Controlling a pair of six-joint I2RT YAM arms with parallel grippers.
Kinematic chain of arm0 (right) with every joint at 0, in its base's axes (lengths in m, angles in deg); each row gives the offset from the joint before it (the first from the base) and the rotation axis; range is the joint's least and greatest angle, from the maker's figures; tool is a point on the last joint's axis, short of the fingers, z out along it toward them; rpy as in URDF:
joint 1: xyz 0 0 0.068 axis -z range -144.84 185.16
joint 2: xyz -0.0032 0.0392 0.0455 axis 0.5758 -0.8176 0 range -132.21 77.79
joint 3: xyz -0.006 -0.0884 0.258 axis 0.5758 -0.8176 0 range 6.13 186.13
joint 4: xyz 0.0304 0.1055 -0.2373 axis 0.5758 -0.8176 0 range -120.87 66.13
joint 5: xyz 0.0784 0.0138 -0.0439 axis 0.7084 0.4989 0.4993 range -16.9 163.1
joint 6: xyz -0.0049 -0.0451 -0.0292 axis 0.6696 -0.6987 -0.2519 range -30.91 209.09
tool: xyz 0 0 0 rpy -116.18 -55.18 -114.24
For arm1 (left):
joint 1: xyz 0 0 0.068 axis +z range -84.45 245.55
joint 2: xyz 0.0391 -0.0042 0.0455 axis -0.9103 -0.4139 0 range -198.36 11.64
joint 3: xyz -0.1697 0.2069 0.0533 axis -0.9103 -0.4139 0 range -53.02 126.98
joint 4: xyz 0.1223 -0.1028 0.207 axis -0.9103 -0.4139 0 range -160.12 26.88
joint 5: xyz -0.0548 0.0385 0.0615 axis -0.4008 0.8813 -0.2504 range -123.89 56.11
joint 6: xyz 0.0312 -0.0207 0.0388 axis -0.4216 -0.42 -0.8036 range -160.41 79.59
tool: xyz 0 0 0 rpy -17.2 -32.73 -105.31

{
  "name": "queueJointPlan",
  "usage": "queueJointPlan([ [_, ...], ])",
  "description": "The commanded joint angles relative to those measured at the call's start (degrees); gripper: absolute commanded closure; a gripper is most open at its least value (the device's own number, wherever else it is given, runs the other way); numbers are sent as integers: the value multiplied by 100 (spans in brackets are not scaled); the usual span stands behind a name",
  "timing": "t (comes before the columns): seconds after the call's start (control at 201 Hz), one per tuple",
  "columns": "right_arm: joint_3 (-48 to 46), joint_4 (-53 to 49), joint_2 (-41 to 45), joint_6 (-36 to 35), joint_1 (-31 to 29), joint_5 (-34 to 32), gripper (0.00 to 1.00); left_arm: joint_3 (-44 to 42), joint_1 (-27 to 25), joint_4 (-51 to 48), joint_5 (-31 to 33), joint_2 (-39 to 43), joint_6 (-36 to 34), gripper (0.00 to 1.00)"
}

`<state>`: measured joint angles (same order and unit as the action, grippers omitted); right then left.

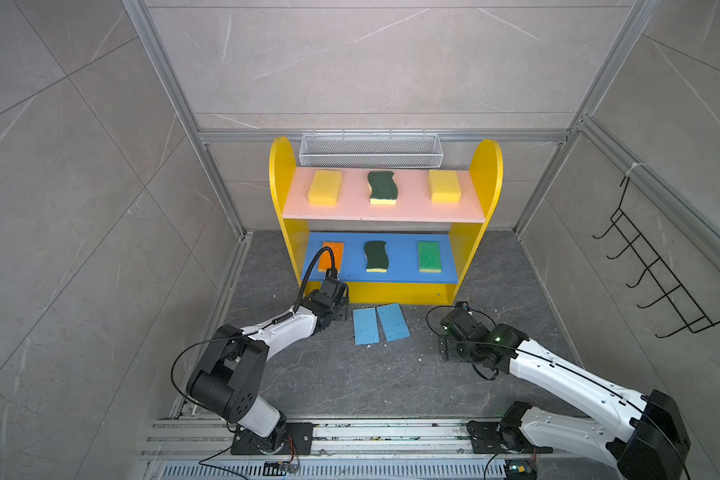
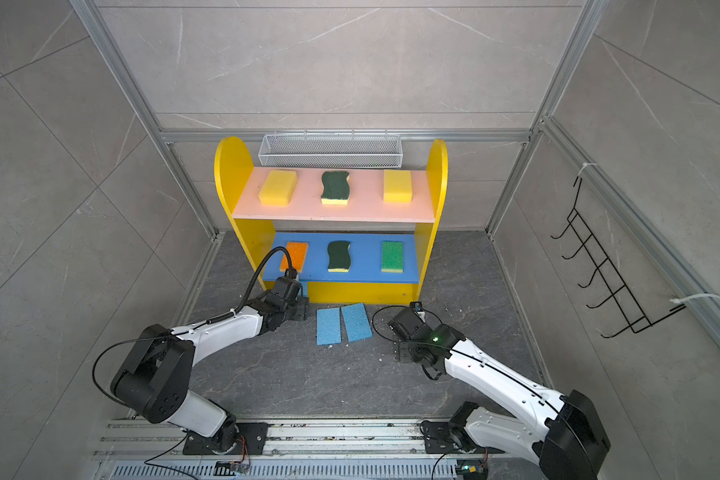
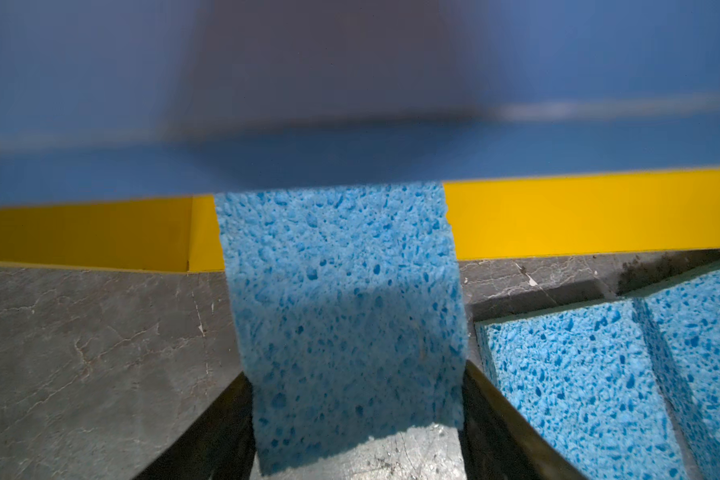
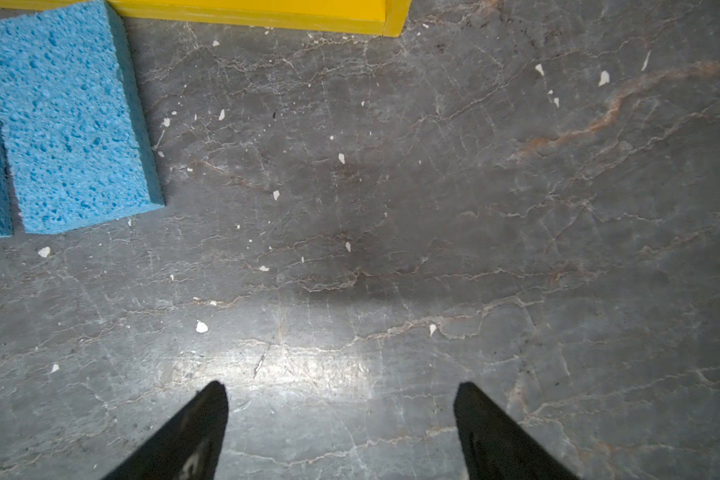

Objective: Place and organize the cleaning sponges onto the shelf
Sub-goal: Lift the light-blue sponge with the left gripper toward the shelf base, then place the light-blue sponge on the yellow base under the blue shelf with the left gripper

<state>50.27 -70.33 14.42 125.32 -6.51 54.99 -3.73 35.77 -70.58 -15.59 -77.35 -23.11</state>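
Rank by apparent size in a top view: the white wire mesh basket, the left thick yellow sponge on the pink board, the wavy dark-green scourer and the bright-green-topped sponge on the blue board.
1. white wire mesh basket
2. left thick yellow sponge
3. wavy dark-green scourer and bright-green-topped sponge look alike; not ranked.

L claw (image 3: pixel 356 376) gripping, R claw (image 4: pixel 341 384) spread wide open, both angled fwd-down.
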Motion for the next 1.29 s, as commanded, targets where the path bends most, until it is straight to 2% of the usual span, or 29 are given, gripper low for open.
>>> queueJointPlan([
  [0.0,103,-21,-6,-9,-23,27,12,201,64,326,250,-119,-61,27],
  [0.667,117,-149,65,104,-25,71,13,470,289,635,113,-665,-161,27],
  [0.941,161,-171,84,105,-23,88,13,764,315,523,332,-996,-174,26],
  [1.289,191,-233,136,86,-30,63,14,983,324,304,572,-1226,-131,20],
])
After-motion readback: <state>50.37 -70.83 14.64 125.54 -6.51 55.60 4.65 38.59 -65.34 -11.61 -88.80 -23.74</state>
